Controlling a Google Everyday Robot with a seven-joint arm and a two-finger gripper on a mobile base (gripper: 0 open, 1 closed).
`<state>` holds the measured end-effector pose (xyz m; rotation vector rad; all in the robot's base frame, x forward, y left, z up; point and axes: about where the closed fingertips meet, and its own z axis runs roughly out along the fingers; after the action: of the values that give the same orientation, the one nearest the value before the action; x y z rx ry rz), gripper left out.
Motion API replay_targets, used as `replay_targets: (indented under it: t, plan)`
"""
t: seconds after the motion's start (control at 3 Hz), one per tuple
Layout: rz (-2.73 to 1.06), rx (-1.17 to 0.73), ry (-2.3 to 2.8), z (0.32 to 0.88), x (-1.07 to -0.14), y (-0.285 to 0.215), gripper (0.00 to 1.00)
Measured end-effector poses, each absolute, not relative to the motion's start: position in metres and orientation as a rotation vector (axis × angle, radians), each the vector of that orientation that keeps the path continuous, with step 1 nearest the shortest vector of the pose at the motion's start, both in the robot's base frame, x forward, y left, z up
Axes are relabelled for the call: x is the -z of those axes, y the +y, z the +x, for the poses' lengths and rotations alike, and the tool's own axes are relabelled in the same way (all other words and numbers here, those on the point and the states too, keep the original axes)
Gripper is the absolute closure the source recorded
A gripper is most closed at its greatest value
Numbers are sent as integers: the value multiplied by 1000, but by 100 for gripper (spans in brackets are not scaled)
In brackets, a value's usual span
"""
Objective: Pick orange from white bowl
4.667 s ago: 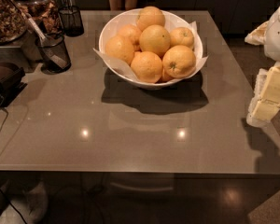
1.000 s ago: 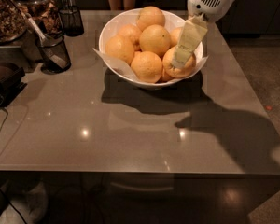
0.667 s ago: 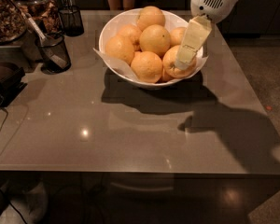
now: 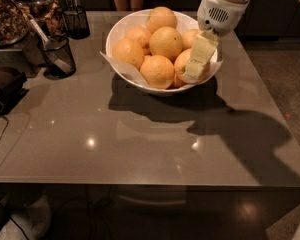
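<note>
Gripper (image 4: 195, 70) above white bowl (image 4: 121, 26), right side, partly hiding orange (image 4: 181, 63); claw open or closed: cannot tell

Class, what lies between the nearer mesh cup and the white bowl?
Camera view: bare tabletop, save the bowl's paper corner. The end effector is above the bowl's right side.

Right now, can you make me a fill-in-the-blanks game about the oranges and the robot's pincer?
1. The oranges are piled in a ____ bowl.
2. The pincer is down over one orange at the edge of the ____.
3. The paper lining the bowl has pointed corners that poke out past its ____.

Missing words: white, bowl, rim.
</note>
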<state>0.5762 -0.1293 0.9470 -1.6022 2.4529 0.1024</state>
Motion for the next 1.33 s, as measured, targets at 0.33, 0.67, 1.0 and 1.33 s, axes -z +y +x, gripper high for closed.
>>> replay_targets:
  t: [0.33,0.67,1.0,1.33]
  plan:
    - [-1623,-93,2466,577,-936,-126,23]
    - [-1633,-82,2471,581,-931,-126,17]
    - [-1640,-71,2471,585,-929,-127,32]
    - [-1641,-72,2471,585,-929,-127,55]
